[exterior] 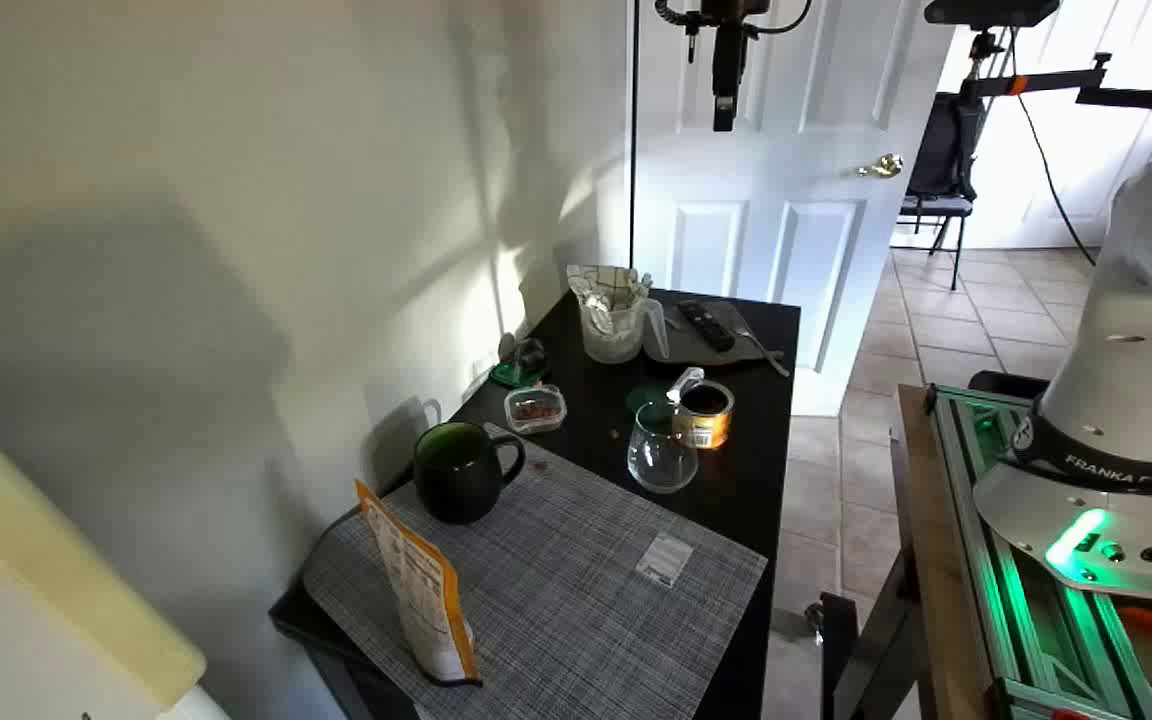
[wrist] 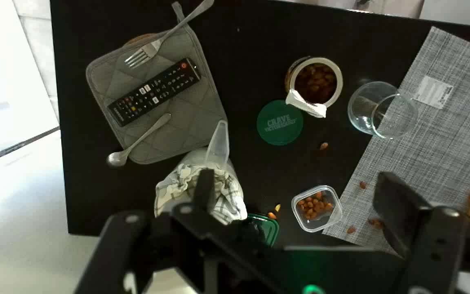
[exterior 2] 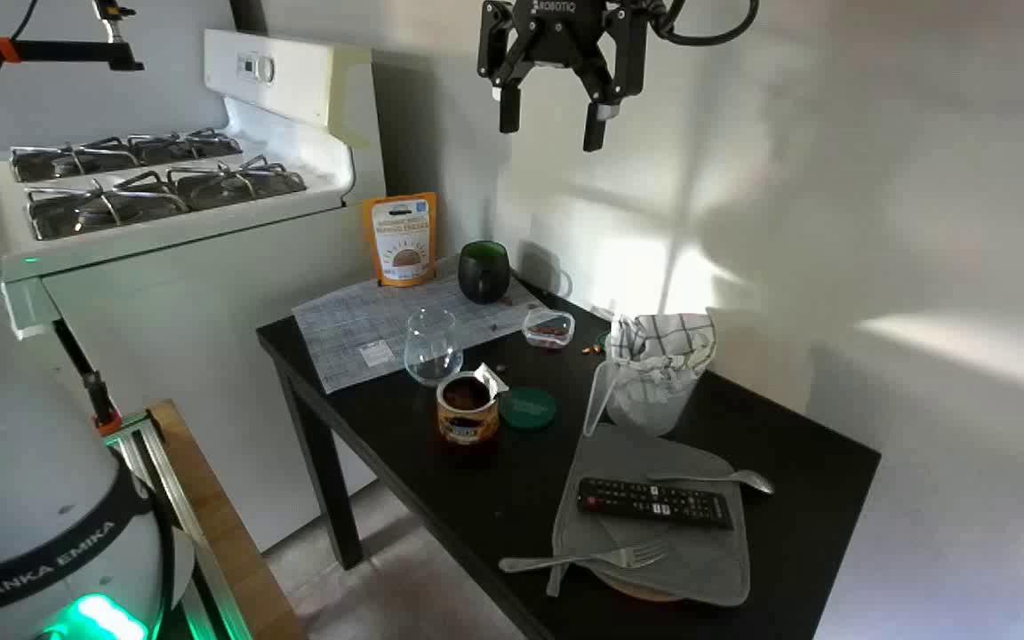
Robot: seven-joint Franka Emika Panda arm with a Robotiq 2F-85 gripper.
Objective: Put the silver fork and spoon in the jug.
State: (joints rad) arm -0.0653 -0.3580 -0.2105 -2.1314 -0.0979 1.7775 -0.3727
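My gripper (exterior 2: 552, 126) is open and holds nothing, high above the table; its fingers show wide apart in the wrist view (wrist: 296, 183). The silver fork (exterior 2: 623, 557) lies on a grey quilted pot holder (exterior 2: 601, 529), its handle past the edge. The silver spoon (exterior 2: 754, 481) lies across the holder's wall side, its bowl over the edge; it also shows in the wrist view (wrist: 117, 158). The whitish translucent jug (exterior 2: 650, 404) stands upright beside the holder, with a checked cloth (exterior 2: 668, 342) bunched in its mouth. A finger hides part of the jug in the wrist view.
A black remote (exterior 2: 654, 503) lies between fork and spoon. A can of nuts (exterior 2: 468, 418), green lid (exterior 2: 527, 408), glass (exterior 2: 433, 348), small nut tub (exterior 2: 548, 329), dark green mug (exterior 2: 484, 272) and orange pouch (exterior 2: 402, 240) stand further along the table. A wall runs behind.
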